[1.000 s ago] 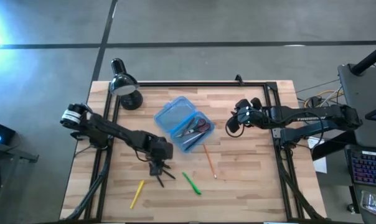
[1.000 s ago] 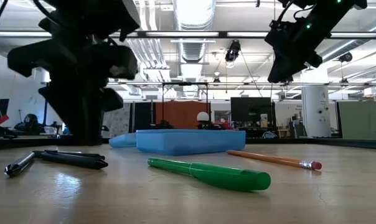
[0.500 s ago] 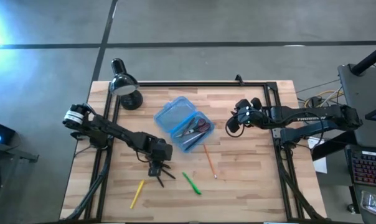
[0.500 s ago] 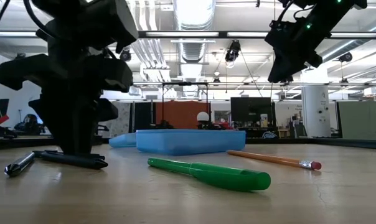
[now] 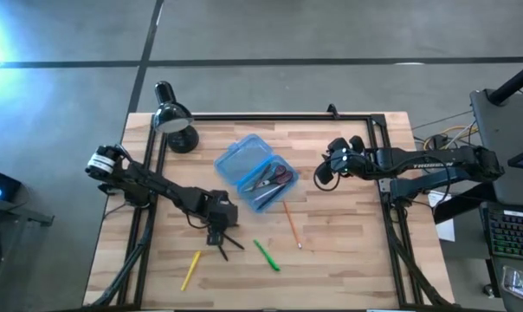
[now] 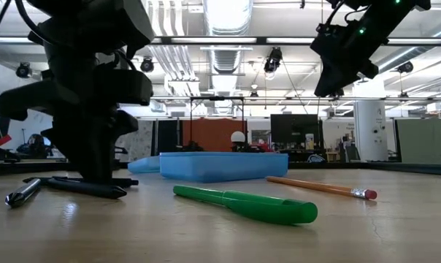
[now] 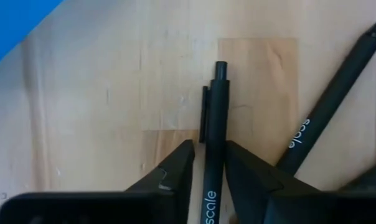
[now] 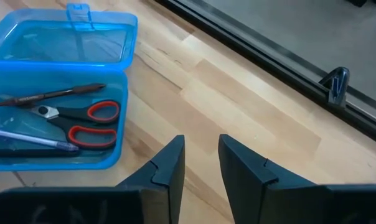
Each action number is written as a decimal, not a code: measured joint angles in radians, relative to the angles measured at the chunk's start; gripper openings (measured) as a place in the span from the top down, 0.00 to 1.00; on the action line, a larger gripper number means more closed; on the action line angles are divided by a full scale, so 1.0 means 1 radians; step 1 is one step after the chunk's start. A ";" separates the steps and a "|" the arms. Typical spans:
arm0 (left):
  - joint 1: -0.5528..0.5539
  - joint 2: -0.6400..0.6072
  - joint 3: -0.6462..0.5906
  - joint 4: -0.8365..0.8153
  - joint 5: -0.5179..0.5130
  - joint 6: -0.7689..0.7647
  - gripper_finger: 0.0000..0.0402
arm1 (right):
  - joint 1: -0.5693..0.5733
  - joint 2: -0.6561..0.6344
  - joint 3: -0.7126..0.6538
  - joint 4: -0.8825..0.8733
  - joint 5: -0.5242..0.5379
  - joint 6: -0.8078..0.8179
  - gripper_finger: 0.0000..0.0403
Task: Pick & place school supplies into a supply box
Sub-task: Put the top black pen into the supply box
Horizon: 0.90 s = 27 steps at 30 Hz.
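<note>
Just below the open blue case (image 5: 255, 173), the left gripper (image 7: 209, 163) straddles a black pen (image 7: 214, 149), jaws narrowly apart, needing only to close, while the right gripper (image 8: 199, 163) waits slightly open beside the case.

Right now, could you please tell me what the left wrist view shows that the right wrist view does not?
Only the left wrist view shows the left end effector with its fingers astride a black clip pen lying on the wooden table, and a second dark pen beside it. Only the right wrist view shows the red-handled scissors inside the box, with the right end effector over bare wood. Both show the translucent blue plastic pencil case.
</note>
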 joint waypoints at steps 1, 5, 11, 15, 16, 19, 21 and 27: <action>0.000 0.000 -0.001 0.000 -0.001 -0.003 0.84 | 0.000 0.000 0.000 0.000 0.002 0.000 0.78; 0.002 0.001 -0.008 0.003 0.002 -0.048 0.92 | 0.000 0.000 0.000 0.000 0.003 0.000 0.77; 0.004 0.000 0.005 -0.014 0.005 -0.125 0.97 | 0.000 0.000 0.000 0.000 0.004 0.005 0.79; 0.019 -0.018 0.036 -0.044 0.025 -0.214 0.97 | 0.000 -0.009 0.001 0.005 0.031 0.043 0.79; 0.025 -0.024 0.045 -0.054 0.031 -0.240 0.97 | 0.000 -0.014 0.002 0.006 0.045 0.050 0.79; 0.054 -0.053 0.063 -0.094 0.029 -0.319 0.98 | 0.000 -0.034 0.005 0.019 0.079 0.052 0.79; 0.080 -0.089 0.089 -0.112 0.029 -0.375 0.98 | 0.000 -0.051 0.007 0.022 0.105 0.053 0.78; 0.189 -0.186 0.199 -0.146 0.040 -0.501 0.98 | -0.020 -0.095 0.008 0.020 0.135 0.039 0.79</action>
